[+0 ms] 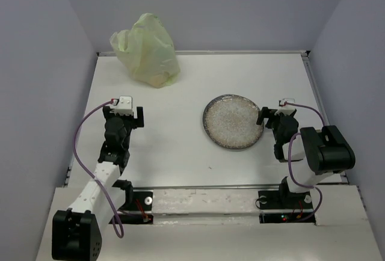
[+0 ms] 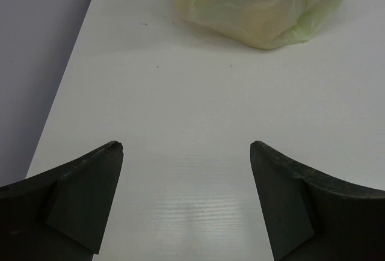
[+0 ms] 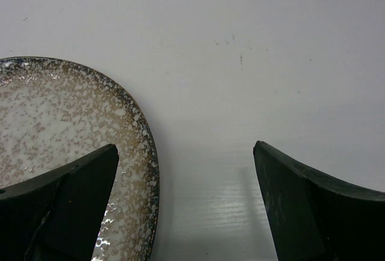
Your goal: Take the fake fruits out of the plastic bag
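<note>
The pale yellow-green plastic bag (image 1: 147, 49) stands bunched at the far left of the table; it also shows at the top of the left wrist view (image 2: 258, 5). The fake fruits are hidden inside it; only a faint orange tint shows through. My left gripper (image 1: 124, 116) is open and empty, well in front of the bag, over bare table (image 2: 186, 153). My right gripper (image 1: 274, 119) is open and empty at the right edge of the plate (image 3: 185, 153).
A round grey speckled plate (image 1: 233, 121) lies at the table's middle right, empty; its rim shows in the right wrist view (image 3: 144, 135). Grey walls close the table at the back and both sides.
</note>
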